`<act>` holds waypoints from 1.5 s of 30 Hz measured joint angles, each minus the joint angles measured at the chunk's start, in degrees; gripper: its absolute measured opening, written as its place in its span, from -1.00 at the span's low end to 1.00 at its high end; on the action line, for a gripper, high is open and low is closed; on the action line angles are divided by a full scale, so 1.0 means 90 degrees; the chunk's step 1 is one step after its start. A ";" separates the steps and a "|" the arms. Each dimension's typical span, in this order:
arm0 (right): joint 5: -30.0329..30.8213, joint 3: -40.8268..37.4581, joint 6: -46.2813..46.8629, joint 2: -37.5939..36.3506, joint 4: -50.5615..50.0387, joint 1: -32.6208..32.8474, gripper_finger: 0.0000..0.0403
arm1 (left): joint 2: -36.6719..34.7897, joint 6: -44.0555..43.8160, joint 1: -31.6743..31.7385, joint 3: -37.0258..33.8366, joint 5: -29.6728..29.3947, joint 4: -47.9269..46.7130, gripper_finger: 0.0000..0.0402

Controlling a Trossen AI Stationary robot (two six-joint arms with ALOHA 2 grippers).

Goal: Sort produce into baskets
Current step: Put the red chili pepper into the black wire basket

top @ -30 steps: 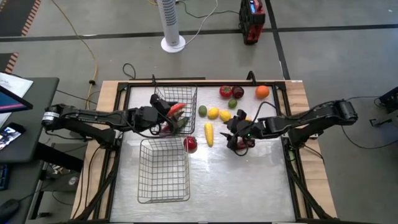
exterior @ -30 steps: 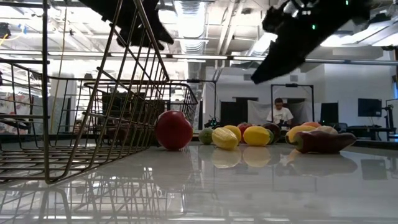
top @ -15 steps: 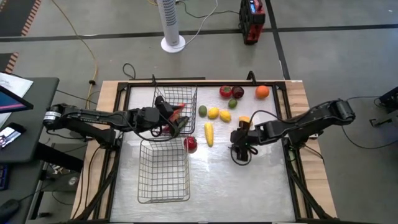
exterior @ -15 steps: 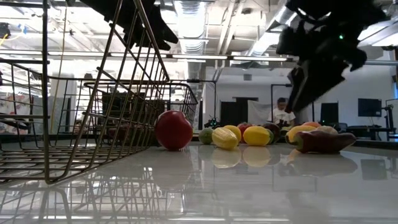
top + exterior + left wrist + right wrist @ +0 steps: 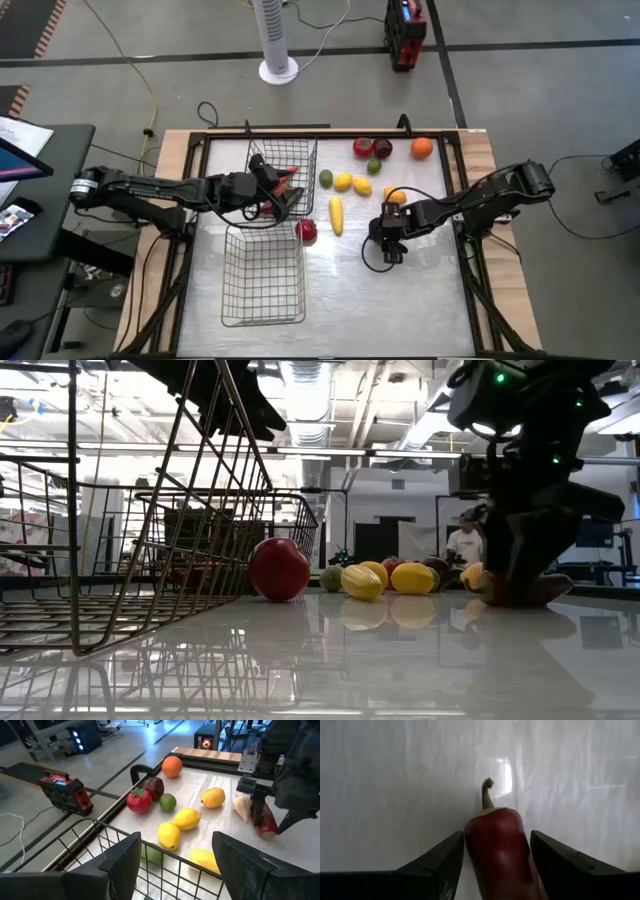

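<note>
My right gripper (image 5: 391, 243) is down at the table over the dark red pepper (image 5: 496, 851), open, one finger on either side of it, the stem (image 5: 485, 795) pointing away. The low view (image 5: 520, 575) shows the pepper (image 5: 550, 590) under the fingers. My left gripper (image 5: 175, 845) hangs open and empty above the far wire basket (image 5: 300, 148), which holds some produce. The near basket (image 5: 262, 275) stands in front of it. A red apple (image 5: 306, 231), corn (image 5: 336, 214), lemons (image 5: 343, 181), limes (image 5: 325, 178), a tomato (image 5: 362, 148) and an orange (image 5: 421, 148) lie on the table. My right gripper comes from above, pointing down, with its fingers (image 5: 451, 852) along the pepper's two long sides near the stem end. The pepper lies flat on the table. I cannot tell whether the fingers touch it.
The loose produce lies in a cluster between the far basket and the table's far right corner. A pale piece (image 5: 242, 807) and a lemon (image 5: 213, 797) lie just beyond the pepper. The table's raised frame (image 5: 470, 250) runs close to my right arm.
My right gripper has gone toward the table's near edge and down, tipping from a slant to pointing down, until its fingers stand on either side of the pepper. The pepper has stayed where it was. My left arm has kept still.
</note>
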 joint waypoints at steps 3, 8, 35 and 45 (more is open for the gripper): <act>0.0000 0.0000 -0.0116 0.0153 -0.0084 -0.0016 0.26 | 0.0000 0.0053 0.0000 0.0000 -0.0001 0.0041 0.16; 0.0121 0.0000 -0.0154 0.0201 -0.0013 -0.0027 0.07 | 0.0000 0.0120 0.0000 0.0000 0.0000 0.0053 0.16; -0.0227 0.0002 -0.2170 -0.2073 0.6001 -0.0028 -0.10 | 0.2984 0.1308 -0.0512 0.0037 0.1672 0.5413 0.17; -0.0222 0.0000 -0.2472 -0.1343 0.7396 -0.0112 -0.10 | 0.3293 0.1649 -0.0510 0.1025 0.1585 0.4639 0.17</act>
